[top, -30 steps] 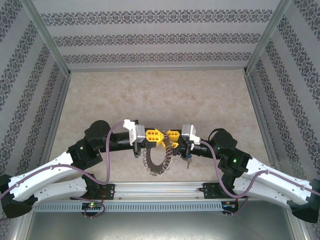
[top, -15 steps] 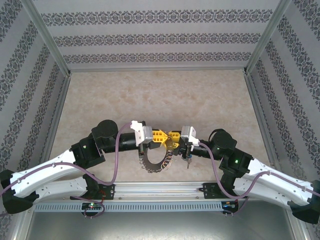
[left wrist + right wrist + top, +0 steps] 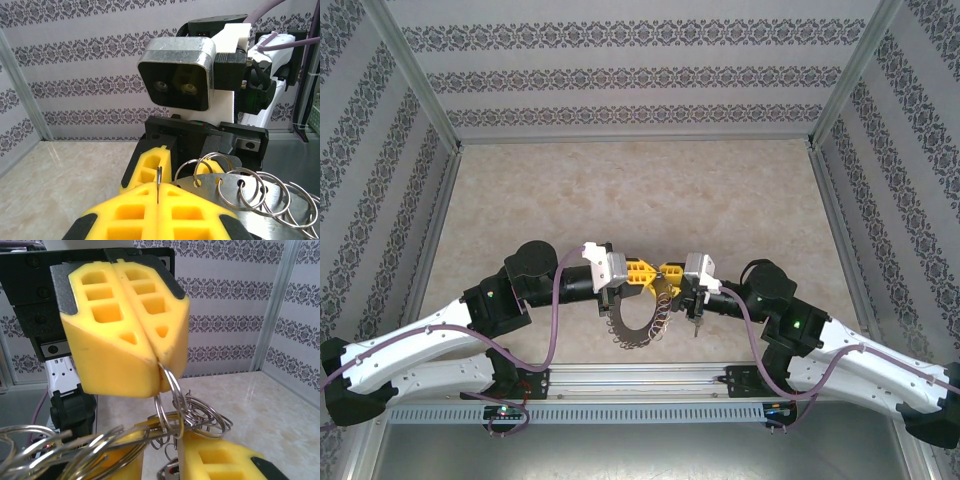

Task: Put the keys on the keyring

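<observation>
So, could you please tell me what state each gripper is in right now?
Left gripper: shut on a keyring loop.
Right gripper: fingers narrowly apart; grip cannot be told.

The left arm [image 3: 415, 348] and the right arm [image 3: 865, 357] were white low down and black at the joints. A purple cable [image 3: 553, 300] looped along each one, and a green light [image 3: 797, 322] glowed on the right one. The jaws were yellow blocks full of holes, set on black holders.
</observation>
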You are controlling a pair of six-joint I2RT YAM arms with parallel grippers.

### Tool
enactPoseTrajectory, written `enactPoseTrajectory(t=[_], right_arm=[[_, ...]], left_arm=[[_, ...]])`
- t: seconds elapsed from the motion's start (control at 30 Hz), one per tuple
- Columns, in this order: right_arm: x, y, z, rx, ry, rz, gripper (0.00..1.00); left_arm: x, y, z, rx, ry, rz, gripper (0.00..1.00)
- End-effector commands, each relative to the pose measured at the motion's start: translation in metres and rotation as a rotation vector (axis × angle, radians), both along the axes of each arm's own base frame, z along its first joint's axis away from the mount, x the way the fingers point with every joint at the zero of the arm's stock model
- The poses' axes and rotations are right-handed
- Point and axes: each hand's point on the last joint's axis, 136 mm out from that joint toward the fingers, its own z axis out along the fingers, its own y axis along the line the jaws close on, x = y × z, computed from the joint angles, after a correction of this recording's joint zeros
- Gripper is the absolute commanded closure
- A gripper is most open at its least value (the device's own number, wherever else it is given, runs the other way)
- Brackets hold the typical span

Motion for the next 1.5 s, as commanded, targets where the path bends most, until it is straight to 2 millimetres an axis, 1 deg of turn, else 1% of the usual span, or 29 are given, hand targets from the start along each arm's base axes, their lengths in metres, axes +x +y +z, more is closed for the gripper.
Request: enactPoseTrajectory(t=[0.0, 0.1, 0.23, 0.4, 0.5, 0.63, 0.77, 0.83, 0.97, 1.23, 1.47], right_arm=[[-0.006, -0.008, 0.056, 0.143, -0.100, -0.005, 0.76], [-0.005, -0.003, 0.056, 0.121, -0.104, -0.012, 0.77], [-0.004, 0.002, 0.052, 0.088, -0.128, -0.041, 0.77], [0.001, 0.003, 0.049, 0.051, -0.149, -0.084, 0.77], [0.008, -0.001, 0.045, 0.032, -0.152, -0.133, 0.73], [0.010, -0.007, 0.043, 0.033, -0.156, -0.161, 0.67], [0.015, -0.014, 0.038, 0.018, -0.153, -0.202, 0.60], [0.017, -0.016, 0.036, 0.012, -0.149, -0.216, 0.58], [0.017, -0.021, 0.034, 0.011, -0.139, -0.223, 0.57], [0.008, -0.029, 0.038, 0.068, -0.114, -0.174, 0.57], [0.013, -0.034, 0.036, 0.086, -0.078, -0.191, 0.58]], left_arm=[[-0.001, -0.002, -0.030, 0.105, 0.037, 0.011, 1.00], [0.001, -0.002, -0.033, 0.110, 0.040, 0.028, 1.00], [0.004, 0.001, -0.035, 0.120, 0.039, 0.050, 1.00], [0.009, 0.000, -0.035, 0.127, 0.029, 0.076, 1.00], [0.012, 0.000, -0.035, 0.125, 0.025, 0.086, 1.00], [0.013, 0.001, -0.033, 0.118, 0.012, 0.097, 1.00], [0.012, 0.002, -0.031, 0.109, 0.005, 0.093, 1.00], [0.010, 0.003, -0.029, 0.099, 0.003, 0.086, 1.00], [0.008, 0.005, -0.029, 0.083, 0.002, 0.079, 1.00], [0.001, 0.011, -0.025, 0.025, 0.007, 0.050, 1.00], [-0.003, 0.015, -0.022, -0.011, 0.013, 0.031, 1.00]])
